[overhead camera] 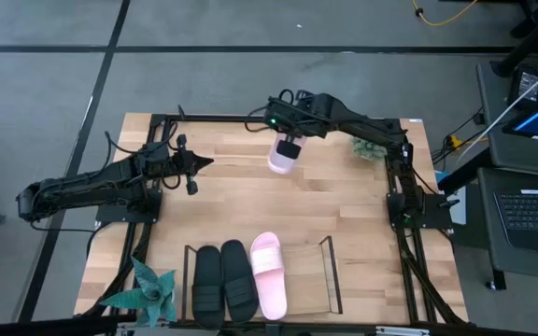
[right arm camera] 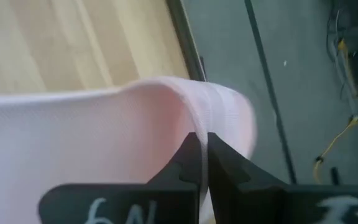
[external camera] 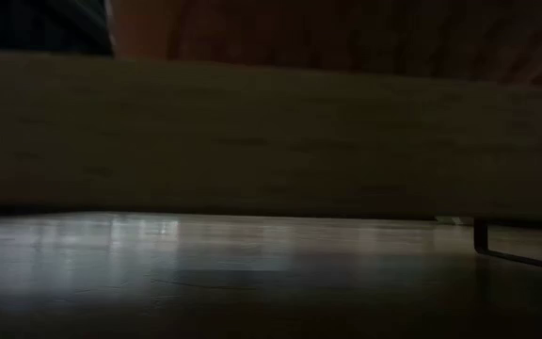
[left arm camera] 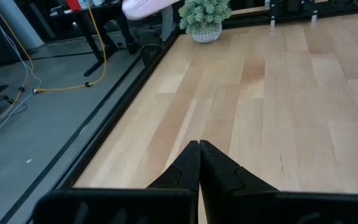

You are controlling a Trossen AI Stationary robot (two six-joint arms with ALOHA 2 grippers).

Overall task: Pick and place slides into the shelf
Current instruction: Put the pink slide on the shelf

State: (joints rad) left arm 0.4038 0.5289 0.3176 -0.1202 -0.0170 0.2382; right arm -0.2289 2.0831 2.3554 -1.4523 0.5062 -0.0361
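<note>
A pale pink slide hangs above the table's far middle, in my right gripper, which is shut on it. The slide fills the right wrist view and shows far off in the left wrist view. The wire shelf stands at the near edge. In it lie two black slides side by side and, to their right, the other pink slide, all flat on its wooden base. My left gripper is shut and holds nothing; it hovers over the table's left part. My right gripper pinches a thin curved pink edge of the slide between its two fingers. Whether that edge belongs to the strap or the sole, I cannot tell. The fingers come from above. The slide is lifted clear of the table and hangs below the gripper.
A small green potted plant stands at the far right corner and a teal one at the near left corner. A black frame runs around the table. The shelf's right slot holds nothing. The low view is dark.
</note>
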